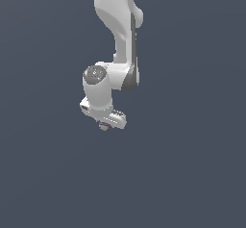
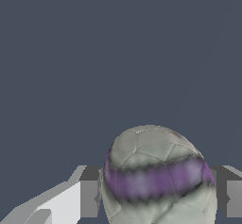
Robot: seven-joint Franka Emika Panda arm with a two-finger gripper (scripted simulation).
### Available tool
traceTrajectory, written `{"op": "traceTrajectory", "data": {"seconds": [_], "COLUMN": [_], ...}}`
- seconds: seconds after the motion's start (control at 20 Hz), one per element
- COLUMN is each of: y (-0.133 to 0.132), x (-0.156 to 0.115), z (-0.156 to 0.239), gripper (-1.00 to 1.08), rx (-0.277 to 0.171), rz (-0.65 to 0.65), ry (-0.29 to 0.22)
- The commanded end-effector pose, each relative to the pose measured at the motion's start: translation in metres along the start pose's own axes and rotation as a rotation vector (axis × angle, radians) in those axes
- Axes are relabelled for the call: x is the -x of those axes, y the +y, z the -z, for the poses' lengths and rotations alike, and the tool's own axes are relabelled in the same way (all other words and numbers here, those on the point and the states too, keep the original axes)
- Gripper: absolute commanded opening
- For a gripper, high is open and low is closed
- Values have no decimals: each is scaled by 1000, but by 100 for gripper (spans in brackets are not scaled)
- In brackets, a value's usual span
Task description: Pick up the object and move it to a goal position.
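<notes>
Grey-beige ball (image 2: 158, 178): it sits between the two fingers of the pincer (image 2: 158, 197), purple band running across its middle, dark seams above and below; in the exterior view only a small bit of it shows (image 1: 104, 125), tucked under the hand
Pincer: pinching the ball, one finger (image 2: 89, 192) against one flank and the other just at the opposite flank; the fingers seem to meet the ball on both sides, though the contact on the far side is cut off by the frame edge
Ball's place: in the pincer, at the low tip of the arm; whether it hangs clear of the dark grey ground (image 1: 192, 174) or rests on it I cannot tell, since the flat surface shows no shadow or edge
Done: the grasp looks made, judging by the ball held between the fingers
Left: carrying the ball to the goal; no goal marker shows in either view, so how much travel remains cannot be judged
Arm (image 1: 120, 34): white links come down from the top of the exterior view, bend at a grey-capped joint (image 1: 95, 74), and end in the hand
Hand: tilted a little, its lower edge slanting down toward the exterior view's right, pincer pointing downward
Surround: plain dark grey on all sides
</notes>
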State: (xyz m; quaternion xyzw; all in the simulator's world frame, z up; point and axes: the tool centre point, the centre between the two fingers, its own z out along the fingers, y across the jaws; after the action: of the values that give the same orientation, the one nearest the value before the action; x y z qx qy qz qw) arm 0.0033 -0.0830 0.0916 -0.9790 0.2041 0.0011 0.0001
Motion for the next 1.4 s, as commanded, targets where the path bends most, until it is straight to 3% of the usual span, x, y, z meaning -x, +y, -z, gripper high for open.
{"op": "traceTrajectory", "data": {"seconds": [0.0, 0.95, 1.35], "y": [-6, -69, -89], "x": [2, 26, 30], "z": [23, 240, 303], "gripper": [-100, -100, -100], "rx": [-1, 1, 0], "rz": [0, -1, 0], "ry": [2, 3, 3]}}
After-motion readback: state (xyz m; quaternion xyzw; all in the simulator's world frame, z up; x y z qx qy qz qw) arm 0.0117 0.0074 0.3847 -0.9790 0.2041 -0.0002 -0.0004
